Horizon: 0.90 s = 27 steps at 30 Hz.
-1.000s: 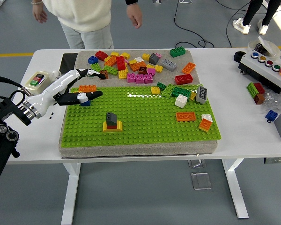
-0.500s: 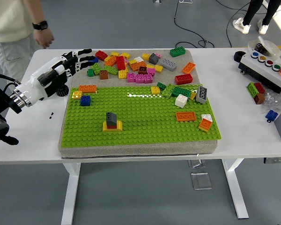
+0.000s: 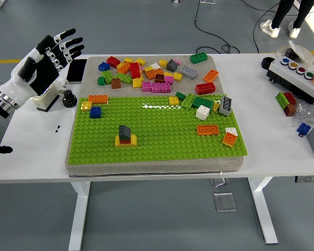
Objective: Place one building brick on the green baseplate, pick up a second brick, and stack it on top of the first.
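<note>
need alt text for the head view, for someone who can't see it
The robot's left hand is raised with fingers spread, holding nothing, above the white table's left edge. On the green baseplate sit a grey brick on a red brick on a yellow brick, a blue brick and others; loose bricks lie behind it.

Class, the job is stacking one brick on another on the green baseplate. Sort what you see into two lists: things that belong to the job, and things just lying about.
Belongs to the job:
green baseplate
grey brick on red brick on yellow brick
loose brick pile
left robot hand, open

Just lying about:
button box
black phone
bricks beside the box
</note>
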Motion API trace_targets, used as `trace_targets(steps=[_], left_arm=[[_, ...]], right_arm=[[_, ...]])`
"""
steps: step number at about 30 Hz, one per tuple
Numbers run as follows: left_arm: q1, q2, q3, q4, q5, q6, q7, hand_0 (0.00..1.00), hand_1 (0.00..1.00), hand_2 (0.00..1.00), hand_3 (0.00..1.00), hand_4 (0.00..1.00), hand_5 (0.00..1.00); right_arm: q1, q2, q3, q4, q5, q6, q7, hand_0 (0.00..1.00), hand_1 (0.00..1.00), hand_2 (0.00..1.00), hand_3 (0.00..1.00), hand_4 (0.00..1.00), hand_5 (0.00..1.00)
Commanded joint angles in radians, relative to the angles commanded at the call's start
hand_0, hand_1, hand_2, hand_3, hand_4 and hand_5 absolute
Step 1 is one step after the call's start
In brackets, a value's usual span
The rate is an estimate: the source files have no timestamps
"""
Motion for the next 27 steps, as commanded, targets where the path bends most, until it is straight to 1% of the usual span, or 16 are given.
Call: trace_targets(steps=[5,6,16,18,23,27], left_arm=[[-0.004,0.009,-0.001,-0.006,0.011,0.002,0.004,0.998,0.951,0.937,0.961,0.998,0.774],[-0.005,0.012,-0.001,-0.008,0.013,0.004,0.004,0.998,0.98,0.949,0.966,0.998,0.789],[-0.011,0.028,-0.005,-0.035,0.036,0.022,-0.003,0.998,0.991,0.955,0.963,0.998,0.79],[-0.008,0.033,-0.007,-0.04,0.041,0.028,-0.005,0.998,0.99,0.94,0.957,0.998,0.774],[0.002,0.04,-0.006,-0.046,0.044,0.033,-0.005,0.998,0.99,0.94,0.957,0.998,0.774],[0.021,0.043,-0.009,-0.049,0.042,0.039,0.0,0.998,0.983,0.931,0.952,0.998,0.774]], right_arm=[[0.002,0.001,0.003,0.0,0.0,-0.001,-0.007,0.731,0.639,0.685,0.613,0.924,0.475],[0.003,0.0,0.005,0.0,-0.001,-0.003,-0.008,0.731,0.639,0.686,0.613,0.923,0.474],[0.008,0.001,0.006,0.0,-0.002,-0.004,-0.009,0.731,0.639,0.685,0.614,0.923,0.474],[0.011,0.003,0.002,0.0,-0.004,-0.005,-0.007,0.731,0.639,0.685,0.614,0.922,0.474],[0.012,0.007,-0.007,0.0,-0.008,-0.007,-0.009,0.731,0.639,0.685,0.614,0.922,0.474],[0.01,0.008,-0.013,0.0,-0.013,-0.012,-0.013,0.73,0.639,0.685,0.616,0.923,0.474]])
